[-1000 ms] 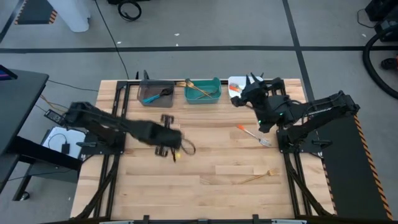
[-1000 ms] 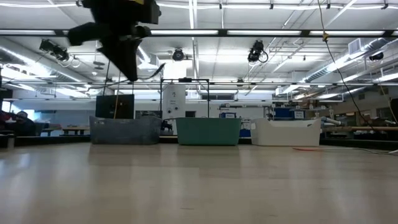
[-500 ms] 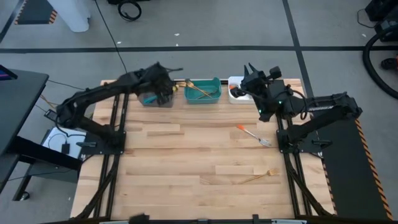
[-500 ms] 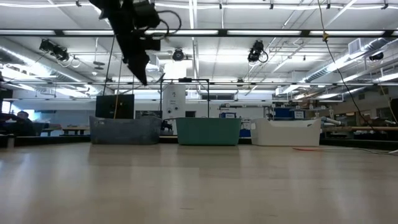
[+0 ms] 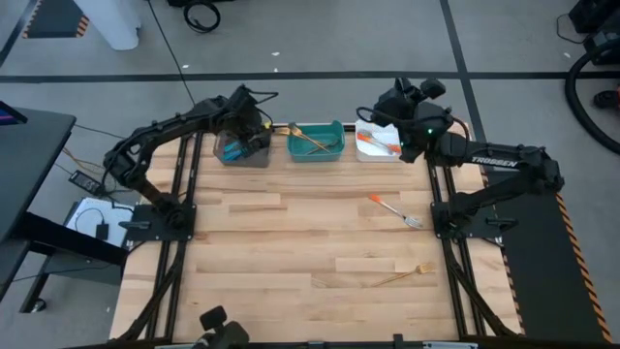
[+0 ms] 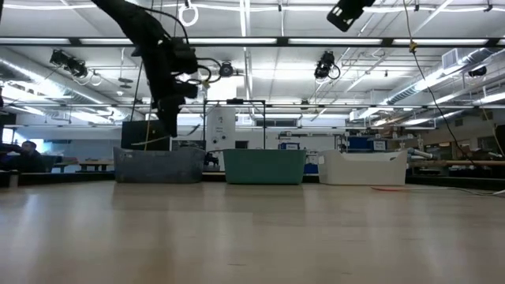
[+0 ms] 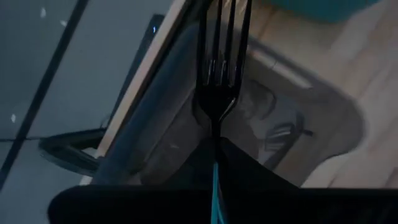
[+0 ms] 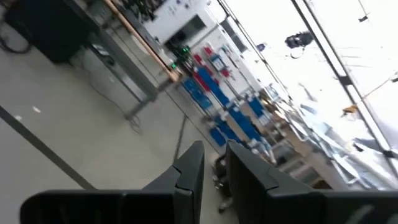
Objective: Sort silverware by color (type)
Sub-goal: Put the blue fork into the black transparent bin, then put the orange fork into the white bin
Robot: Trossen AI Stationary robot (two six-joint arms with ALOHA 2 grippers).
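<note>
My left gripper (image 5: 247,136) hangs over the grey bin (image 5: 242,150) at the table's far edge, shut on a blue-handled fork with a dark head (image 7: 221,74). One blue utensil (image 5: 232,153) lies in that bin. My right gripper (image 5: 387,105) is raised above the white bin (image 5: 380,145), tipped up toward the room, its fingers (image 8: 193,168) a narrow gap apart and holding nothing. Orange-handled pieces (image 5: 373,143) lie in the white bin, and gold ones (image 5: 315,139) in the teal bin. An orange-handled fork (image 5: 392,210) and a gold fork (image 5: 402,277) lie flat on the table. My left gripper (image 7: 216,149) pinches the fork by its blue handle (image 7: 216,177) between the two fingers. The fork lies along the fingers, with its dark tined head sticking out past their tips. It points down over the grey bin (image 7: 186,124), lifted clear.
Three bins stand in a row along the far edge: grey (image 6: 158,164), teal (image 6: 264,166) and white (image 6: 363,167). The wooden table's (image 5: 291,252) near half holds only the two loose forks. Both arm bases flank the table's sides.
My left gripper has carried the fork from the table's left middle to the far edge, and now hangs lower over the grey bin. My right gripper has moved from beside the white bin up and toward the far edge, tipping upward.
</note>
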